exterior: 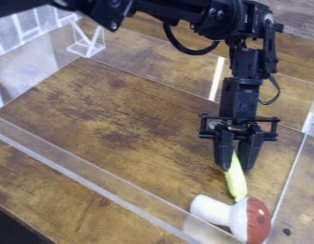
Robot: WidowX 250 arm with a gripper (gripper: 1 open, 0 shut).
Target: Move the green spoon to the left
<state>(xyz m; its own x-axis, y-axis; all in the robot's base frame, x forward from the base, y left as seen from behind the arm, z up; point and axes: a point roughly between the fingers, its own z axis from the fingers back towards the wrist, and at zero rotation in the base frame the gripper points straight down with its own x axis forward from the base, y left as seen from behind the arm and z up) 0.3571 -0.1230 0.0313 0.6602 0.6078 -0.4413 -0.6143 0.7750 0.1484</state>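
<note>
The gripper (240, 152) is pointing down, its jaws pinching the top of the green spoon (235, 176), which is slanting toward the wooden bench (121, 114) at right, just above the toy mushroom (233, 213).

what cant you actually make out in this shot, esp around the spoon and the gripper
- Green spoon, camera view: only a yellow-green stub shows below the gripper; the fingers cover the rest, and the bowl cannot be made out.
- Contact between fingers and spoon: too dark and small to see.
- Toy mushroom: cap blurred, close to the bottom edge.
- Arm base: cut off by the top edge.
</note>
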